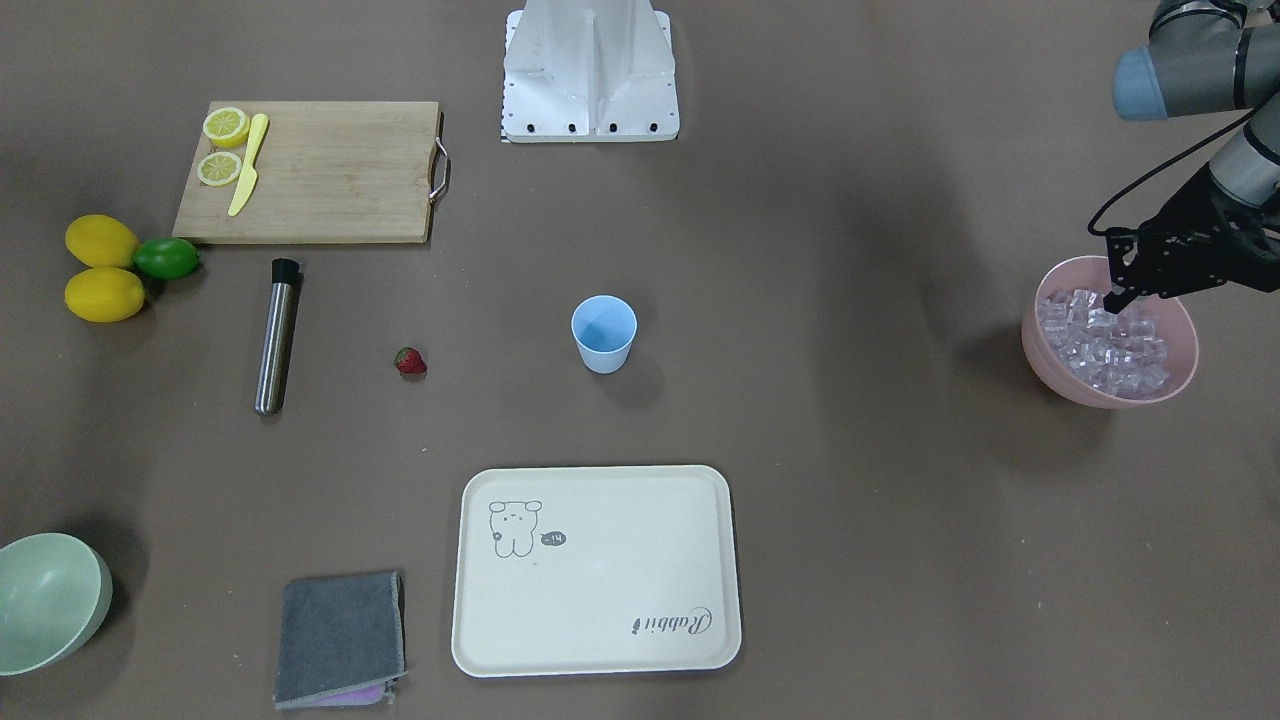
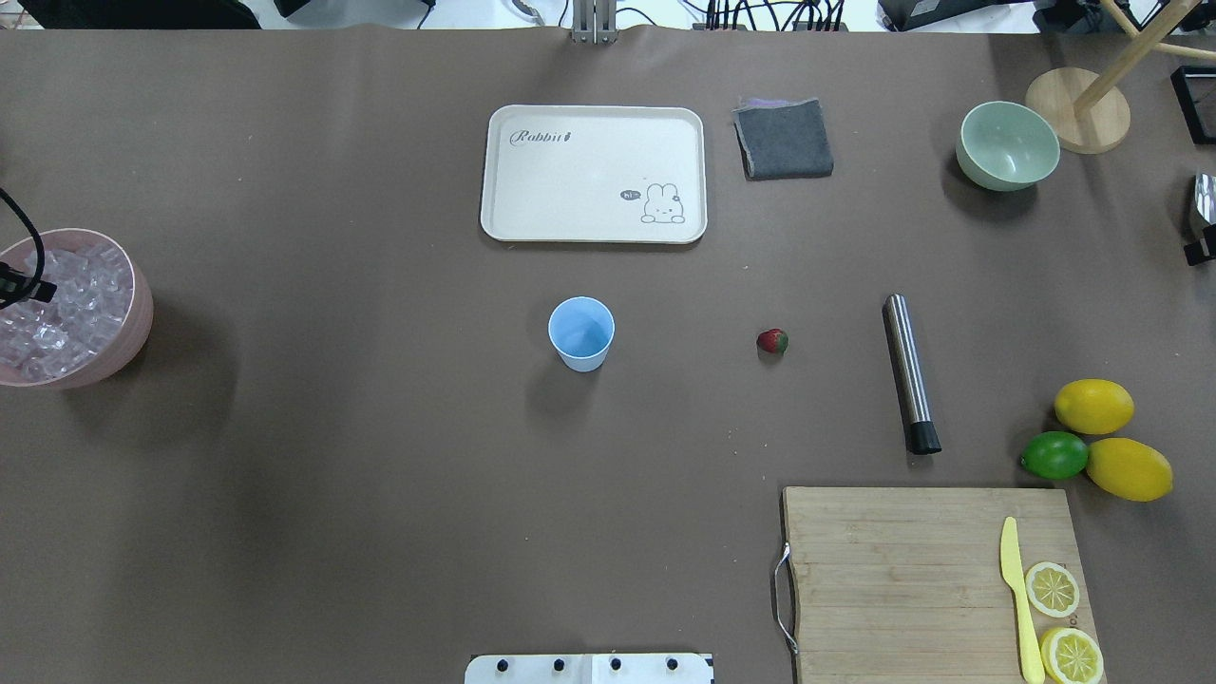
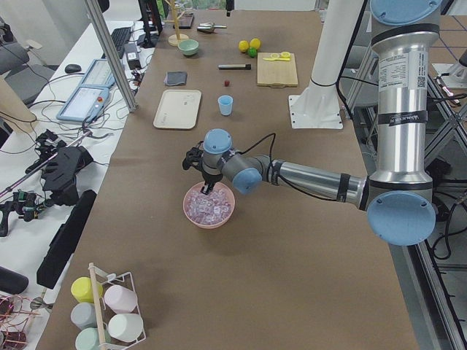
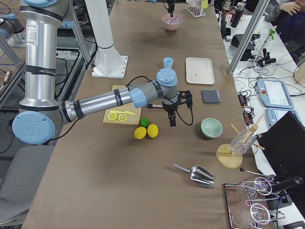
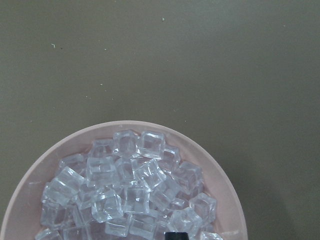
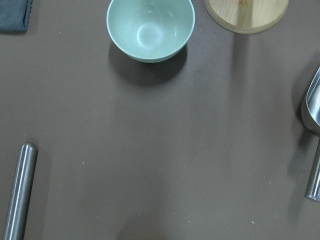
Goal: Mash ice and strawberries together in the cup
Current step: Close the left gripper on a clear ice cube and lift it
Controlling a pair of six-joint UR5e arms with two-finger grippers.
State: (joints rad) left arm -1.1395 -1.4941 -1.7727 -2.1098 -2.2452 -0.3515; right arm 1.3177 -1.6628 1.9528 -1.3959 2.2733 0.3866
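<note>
Left gripper (image 1: 1118, 298) tips sit in the ice (image 1: 1110, 345), pink bowl (image 1: 1040, 360), right edge; jaws are shut. Right gripper (image 4: 172, 121) hangs mid-frame in the right side view, gap unclear. Best: pinch one cube squarely, lift straight, drop in cup (image 1: 604, 335) at centre. Strawberry (image 1: 410, 361) lies left of the cup. Tray (image 1: 600, 600) reads "Rabbit", "hi".

Even, diffuse overhead lighting; all views sharp. Soft shadows fall beside the cup (image 1: 604, 335) and pink bowl (image 1: 1095, 397); the ice (image 5: 132, 190) glints faintly.
</note>
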